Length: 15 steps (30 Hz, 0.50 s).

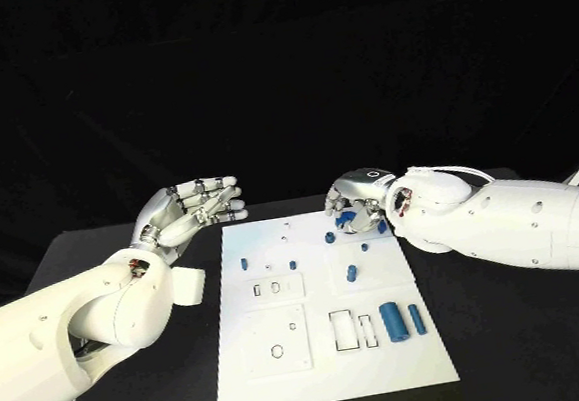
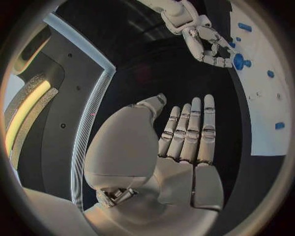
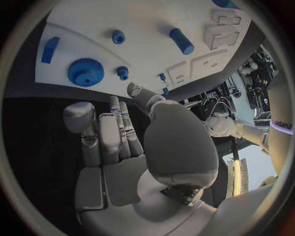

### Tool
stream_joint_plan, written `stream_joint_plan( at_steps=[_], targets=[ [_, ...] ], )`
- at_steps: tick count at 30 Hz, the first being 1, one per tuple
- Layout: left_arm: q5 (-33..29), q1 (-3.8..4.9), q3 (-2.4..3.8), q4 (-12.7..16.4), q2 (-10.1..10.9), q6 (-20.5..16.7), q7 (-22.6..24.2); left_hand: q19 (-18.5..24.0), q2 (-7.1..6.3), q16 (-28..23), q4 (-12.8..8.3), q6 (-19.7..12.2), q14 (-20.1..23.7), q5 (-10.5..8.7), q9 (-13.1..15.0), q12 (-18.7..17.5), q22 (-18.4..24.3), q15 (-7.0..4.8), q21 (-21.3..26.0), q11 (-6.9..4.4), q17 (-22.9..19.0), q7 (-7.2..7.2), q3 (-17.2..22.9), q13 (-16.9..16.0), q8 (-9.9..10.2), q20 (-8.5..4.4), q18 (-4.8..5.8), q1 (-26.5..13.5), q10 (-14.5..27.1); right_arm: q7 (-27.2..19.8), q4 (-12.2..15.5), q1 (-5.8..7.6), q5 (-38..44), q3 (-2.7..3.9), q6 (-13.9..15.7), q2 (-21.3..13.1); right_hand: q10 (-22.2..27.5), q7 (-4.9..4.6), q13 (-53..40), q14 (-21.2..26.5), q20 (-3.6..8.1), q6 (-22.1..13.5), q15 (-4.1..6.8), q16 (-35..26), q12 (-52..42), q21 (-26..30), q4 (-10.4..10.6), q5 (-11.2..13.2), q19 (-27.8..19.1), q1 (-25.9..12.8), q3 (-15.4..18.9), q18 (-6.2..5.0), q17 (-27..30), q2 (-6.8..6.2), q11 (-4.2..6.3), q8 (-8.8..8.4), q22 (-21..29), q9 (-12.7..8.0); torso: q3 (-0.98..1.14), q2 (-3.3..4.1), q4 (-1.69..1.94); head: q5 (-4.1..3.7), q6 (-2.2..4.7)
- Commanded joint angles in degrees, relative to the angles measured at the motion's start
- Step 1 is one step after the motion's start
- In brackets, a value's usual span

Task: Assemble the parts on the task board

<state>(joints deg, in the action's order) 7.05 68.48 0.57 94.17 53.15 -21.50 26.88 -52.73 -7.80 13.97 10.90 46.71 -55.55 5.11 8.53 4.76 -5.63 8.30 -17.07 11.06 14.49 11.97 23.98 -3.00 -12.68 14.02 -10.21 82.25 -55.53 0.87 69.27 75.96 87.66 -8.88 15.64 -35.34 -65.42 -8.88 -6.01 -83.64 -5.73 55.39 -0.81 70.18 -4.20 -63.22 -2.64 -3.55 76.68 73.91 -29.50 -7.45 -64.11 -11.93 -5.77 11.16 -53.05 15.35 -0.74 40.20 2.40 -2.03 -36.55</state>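
Black tabletop, white board (image 1: 327, 357) centred. Left robot hand (image 1: 200, 205) spread empty off its far-left corner; right robot hand (image 1: 359, 203) empty, fingers apart, above blue gear (image 3: 85, 72) at far edge.

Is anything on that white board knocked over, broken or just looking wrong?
Nothing stands out. The task board lies flat and square on the black table; the blue parts sit apart on it, none visibly broken. Both the left hand and right hand hold nothing.

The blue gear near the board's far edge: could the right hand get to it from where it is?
Probably yes. The right hand is partly open beside the blue gear on the task board, and nothing lies between its fingers and the gear.
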Motion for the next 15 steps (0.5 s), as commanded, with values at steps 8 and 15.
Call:
stream_joint_plan(
  at_steps=[8, 15],
  targets=[
    [0.0, 0.28, 0.20, 0.6, 0.0, 0.4, 0.0, -0.8, -1.36, -0.1, -0.7, 0.3, 0.7, -0.06, 0.9, -0.9, -0.9, -0.06, -0.9, -0.07, 1.1, 1.93, 2.1, -0.9, -0.9, -0.32, -0.21, -0.5, -0.6, 0.4, -1.6, -0.21, 1.0, 0.02, -1.8, 1.1, 1.7, 0.08, -1.1, -2.6, -0.03, -0.2, 0.17, 3.2, 0.5, -4.3, 1.9, -0.6, 2.8, 0.1, 0.2, 1.89, -3.1, -1.22, 0.29, -0.83, -5.2, 1.2, -0.14, 1.06, 0.53, -0.61, -0.08],
    [0.0, 0.30, 0.26, 0.5, 0.0, 0.5, 0.1, -0.8, -1.37, -0.1, -0.7, 0.2, 0.7, -0.08, 0.8, -1.0, -0.9, -0.04, -1.0, -0.04, 1.1, 1.96, 2.1, -0.9, -0.9, -0.32, -0.20, -0.6, -0.5, 0.5, -2.0, -0.43, 1.2, 0.01, -2.2, 1.4, 1.5, 0.07, -1.2, -2.7, -0.11, 0.0, 0.16, 4.4, 0.5, -5.9, 2.1, -0.6, 3.2, 0.1, 0.1, 2.17, -4.3, -1.07, 0.29, -0.83, -7.3, 1.5, -0.03, 1.31, 0.55, -0.69, -0.16]
  ],
)
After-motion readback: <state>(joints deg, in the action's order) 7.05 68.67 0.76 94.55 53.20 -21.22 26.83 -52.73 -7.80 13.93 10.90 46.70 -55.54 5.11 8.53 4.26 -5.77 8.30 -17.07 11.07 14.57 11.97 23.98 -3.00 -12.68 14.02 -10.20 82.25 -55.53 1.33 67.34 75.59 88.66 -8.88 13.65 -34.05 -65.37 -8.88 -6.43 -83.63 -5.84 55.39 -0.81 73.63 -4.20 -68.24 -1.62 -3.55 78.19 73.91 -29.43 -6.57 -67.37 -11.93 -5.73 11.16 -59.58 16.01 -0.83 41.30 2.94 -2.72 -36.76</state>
